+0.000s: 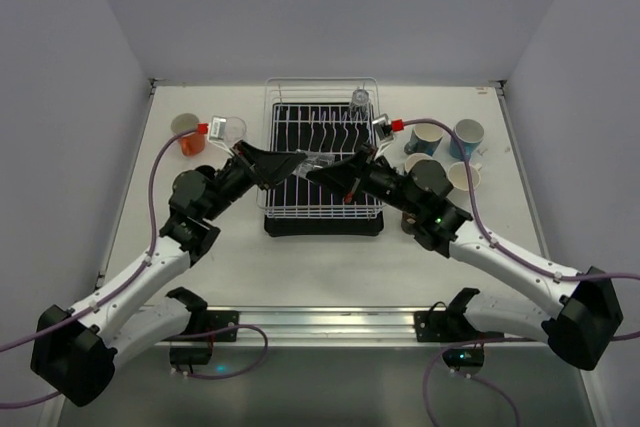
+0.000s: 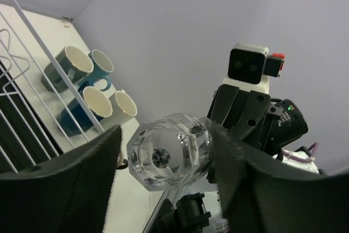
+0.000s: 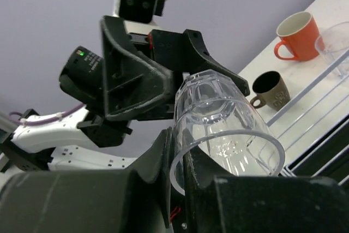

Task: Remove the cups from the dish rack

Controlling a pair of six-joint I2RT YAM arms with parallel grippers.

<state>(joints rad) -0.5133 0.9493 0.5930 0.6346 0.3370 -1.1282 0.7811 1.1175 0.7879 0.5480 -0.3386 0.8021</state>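
The white wire dish rack (image 1: pixel 270 137) stands on its black tray at mid table. Both grippers meet above it. My right gripper (image 1: pixel 327 169) is shut on the rim of a clear glass tumbler (image 3: pixel 223 118), one finger inside and one outside, and holds it on its side in the air. My left gripper (image 2: pixel 163 156) is open around the tumbler's base (image 2: pixel 169 151); its right finger touches the glass, and the left finger stands clear. A second clear glass (image 1: pixel 359 99) stands in the rack's far right corner.
An orange mug (image 1: pixel 187 133) and a clear glass (image 1: pixel 232 129) stand left of the rack, with a brown cup (image 3: pixel 271 88) near them. Several blue, teal, cream and dark mugs (image 1: pixel 445 155) stand right of the rack. Walls enclose the table.
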